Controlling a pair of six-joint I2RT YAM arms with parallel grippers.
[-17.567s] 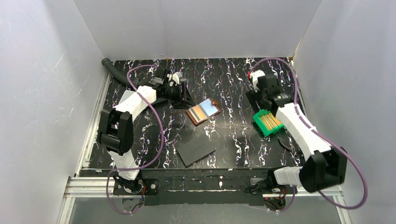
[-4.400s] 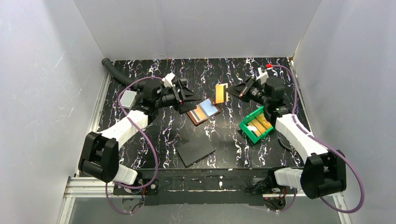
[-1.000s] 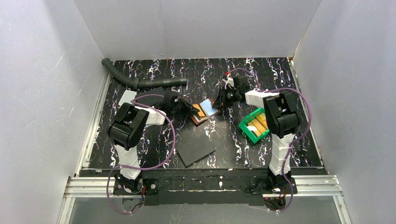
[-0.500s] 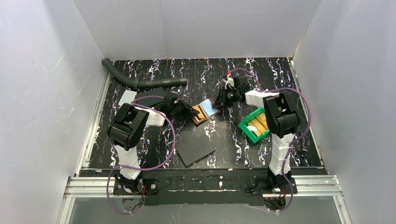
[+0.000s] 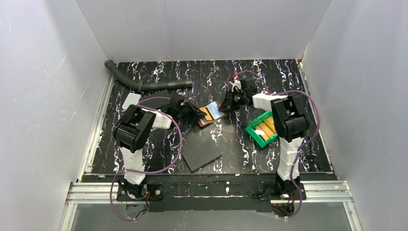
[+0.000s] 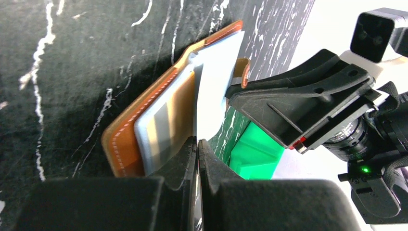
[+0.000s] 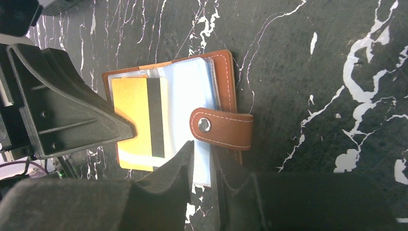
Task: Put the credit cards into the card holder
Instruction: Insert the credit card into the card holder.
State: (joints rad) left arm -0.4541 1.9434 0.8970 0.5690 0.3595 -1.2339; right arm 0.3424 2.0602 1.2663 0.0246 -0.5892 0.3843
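**Two arms close in on an open card holder**

The brown leather card holder [image 7: 227,86] lies open near the middle of the black marbled counter [image 5: 231,144]. Its snap tab [image 7: 222,129] is folded inward over the right-hand leaf. An orange card [image 7: 135,115] with a dark stripe sits on the holder's left side. A light blue sleeve of the holder lies just beside it, partly under the tab.

The left end effector [image 6: 197,144] reaches in from the left with its fingers pressed together. Its tips sit at the orange card's outer edge. Whether anything is caught between them cannot be told.

The right end effector [image 7: 203,159] comes in from the opposite side. Its fingers stand a narrow gap apart, on either side of the light blue sleeve's edge just below the tab.

To the right of the holder, well apart from it, a green bin [image 5: 251,130] holds more orange cards [image 5: 266,127]. A dark grey slab [image 5: 202,155] lies flat on the counter nearer the arm bases. A ribbed hose [image 5: 149,85] runs along the far left.
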